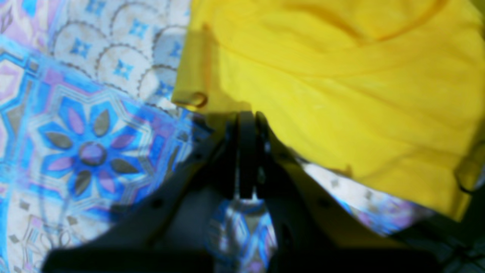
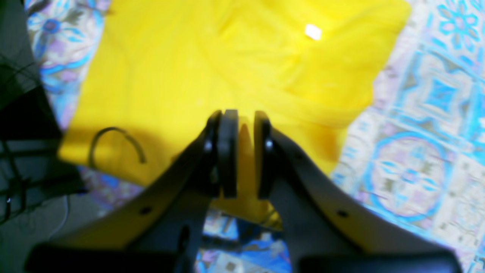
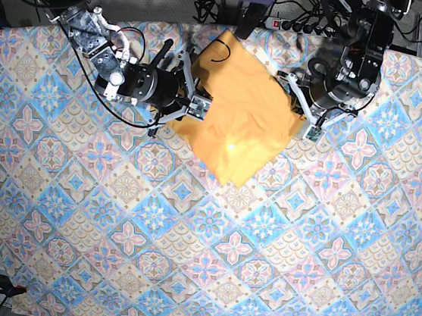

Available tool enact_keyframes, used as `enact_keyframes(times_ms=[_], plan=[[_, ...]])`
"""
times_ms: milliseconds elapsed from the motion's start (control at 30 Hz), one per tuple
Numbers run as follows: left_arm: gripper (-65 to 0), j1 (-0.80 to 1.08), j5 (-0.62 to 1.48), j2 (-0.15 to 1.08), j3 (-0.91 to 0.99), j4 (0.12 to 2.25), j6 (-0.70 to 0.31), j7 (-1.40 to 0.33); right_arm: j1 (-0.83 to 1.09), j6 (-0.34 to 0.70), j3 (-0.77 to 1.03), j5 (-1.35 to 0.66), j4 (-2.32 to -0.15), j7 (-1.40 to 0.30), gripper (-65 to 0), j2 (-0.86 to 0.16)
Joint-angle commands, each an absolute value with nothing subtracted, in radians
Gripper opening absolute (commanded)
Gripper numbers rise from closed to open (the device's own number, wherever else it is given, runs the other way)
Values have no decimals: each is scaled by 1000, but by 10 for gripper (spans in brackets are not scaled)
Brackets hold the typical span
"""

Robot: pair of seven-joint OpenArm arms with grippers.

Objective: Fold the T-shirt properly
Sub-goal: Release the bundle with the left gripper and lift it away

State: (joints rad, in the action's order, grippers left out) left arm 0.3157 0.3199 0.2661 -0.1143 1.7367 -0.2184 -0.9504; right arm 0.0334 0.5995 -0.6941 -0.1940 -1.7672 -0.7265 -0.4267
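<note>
1. The T-shirt [image 3: 234, 119] lies as a rough folded square on the tablecloth [image 3: 184, 262], near the bench's far edge, about midway along it.
2. Left gripper [image 1: 247, 117]: fingers together, empty, just beside the shirt's edge.
3. Right gripper [image 2: 238, 125]: fingers slightly apart, empty, the cloth lying below them.
4. Recommendation: grip an edge, keep it taut, carry it straight across, align corners before letting go.
</note>
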Motion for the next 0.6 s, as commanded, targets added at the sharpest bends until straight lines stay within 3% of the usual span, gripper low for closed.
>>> enact_keyframes(times_ms=[0,567], plan=[[-649,294,331,274,-111,1716,-220,-931,18,598,-688,-206,-1787,-708,-579,-430],[-648,1,321,243,-283,1308,-213,-740,47,598,-680,-206,-1821,-708,-579,-433]])
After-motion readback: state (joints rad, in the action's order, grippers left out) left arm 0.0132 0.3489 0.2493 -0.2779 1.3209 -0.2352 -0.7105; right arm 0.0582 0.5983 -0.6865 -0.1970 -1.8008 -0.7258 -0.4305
